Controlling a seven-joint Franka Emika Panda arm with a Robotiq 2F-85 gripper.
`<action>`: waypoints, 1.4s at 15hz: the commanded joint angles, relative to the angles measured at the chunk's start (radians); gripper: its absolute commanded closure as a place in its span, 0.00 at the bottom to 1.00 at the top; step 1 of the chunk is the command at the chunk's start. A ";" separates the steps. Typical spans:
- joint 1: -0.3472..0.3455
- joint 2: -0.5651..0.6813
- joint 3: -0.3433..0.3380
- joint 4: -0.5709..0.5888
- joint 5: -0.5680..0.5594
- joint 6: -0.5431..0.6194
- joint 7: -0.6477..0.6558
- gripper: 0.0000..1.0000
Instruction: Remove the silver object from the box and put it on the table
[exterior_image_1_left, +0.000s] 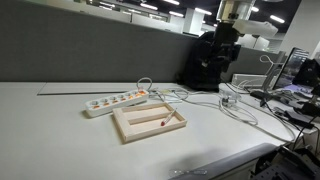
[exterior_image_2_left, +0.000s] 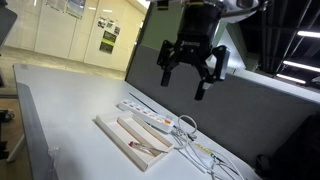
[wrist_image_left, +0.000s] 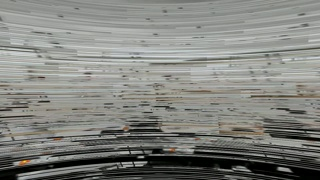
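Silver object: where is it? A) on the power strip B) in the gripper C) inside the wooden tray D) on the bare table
C: in an exterior view the silver object lies inside the wooden tray, and the gripper hangs open and empty high in the air.

On the broad off-white desk, a small silvery stick lies in a shallow light-wood box. A long white power strip lies just behind the box, thin white cables trail to one side, and the black end effector hangs well above.
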 joint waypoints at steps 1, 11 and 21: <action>0.007 0.143 0.047 0.054 0.080 0.114 0.184 0.00; 0.020 0.225 0.063 0.056 0.098 0.189 0.216 0.00; 0.018 0.460 0.052 0.139 -0.067 0.371 0.500 0.00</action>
